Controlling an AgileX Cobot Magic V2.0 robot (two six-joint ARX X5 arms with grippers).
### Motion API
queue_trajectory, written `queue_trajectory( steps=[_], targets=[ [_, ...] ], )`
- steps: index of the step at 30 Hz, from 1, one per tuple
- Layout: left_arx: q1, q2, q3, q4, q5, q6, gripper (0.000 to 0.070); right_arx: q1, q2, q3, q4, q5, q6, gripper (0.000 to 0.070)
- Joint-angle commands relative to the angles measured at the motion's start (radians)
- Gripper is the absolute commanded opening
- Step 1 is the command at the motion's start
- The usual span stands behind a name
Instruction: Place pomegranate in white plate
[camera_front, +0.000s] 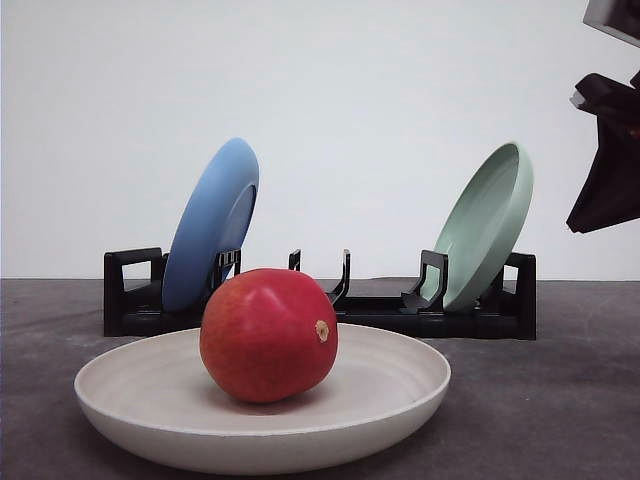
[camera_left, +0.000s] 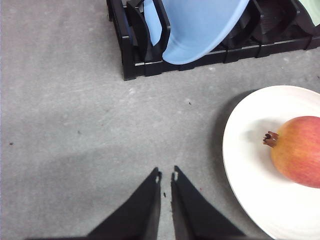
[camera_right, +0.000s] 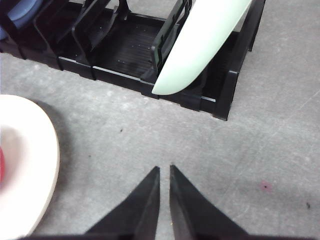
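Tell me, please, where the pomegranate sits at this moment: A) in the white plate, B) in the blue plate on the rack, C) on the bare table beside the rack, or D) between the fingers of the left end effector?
A: the pomegranate rests inside the white plate in the front view, with the left end effector closed and holding nothing.

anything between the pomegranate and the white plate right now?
Nothing visible. The pomegranate already sits inside the white plate, resting on its floor. The dish rack with the blue plate and green plate stands behind. Both grippers, left and right, are shut and empty over bare table.
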Motion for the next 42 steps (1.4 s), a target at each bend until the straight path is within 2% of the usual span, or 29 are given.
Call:
queue_trajectory(
  steps=[1, 4, 6, 10, 19, 29, 35, 42],
  targets=[
    [-0.002, 0.006, 0.011, 0.006, 0.001, 0.002, 0.0017, 0.003, 0.007, 0.004, 0.011, 0.001, -0.003, 0.0029],
    [0.0, -0.001, -0.007, 0.026, 0.001, 0.003, 0.0017, 0.003, 0.007, 0.004, 0.011, 0.001, -0.003, 0.0029],
    [0.007, -0.027, -0.046, 0.08, 0.001, 0.033, 0.0017, 0.003, 0.007, 0.004, 0.011, 0.001, -0.003, 0.0029],
    [0.041, -0.115, -0.161, 0.211, 0.001, 0.033, 0.0017, 0.003, 0.007, 0.004, 0.011, 0.001, -0.003, 0.0029],
    [0.186, -0.402, -0.404, 0.426, 0.001, 0.034, 0.0017, 0.003, 0.007, 0.004, 0.011, 0.001, -0.003, 0.0029],
    [0.3, -0.647, -0.583, 0.447, 0.0, 0.042, 0.0017, 0.003, 0.007, 0.004, 0.011, 0.001, -0.003, 0.0029],
    [0.305, -0.725, -0.643, 0.458, 0.0, 0.071, 0.0017, 0.003, 0.007, 0.004, 0.011, 0.001, -0.003, 0.0029],
    [0.305, -0.724, -0.671, 0.5, 0.001, 0.071, 0.0017, 0.003, 0.007, 0.004, 0.011, 0.0, -0.003, 0.0029]
  ],
)
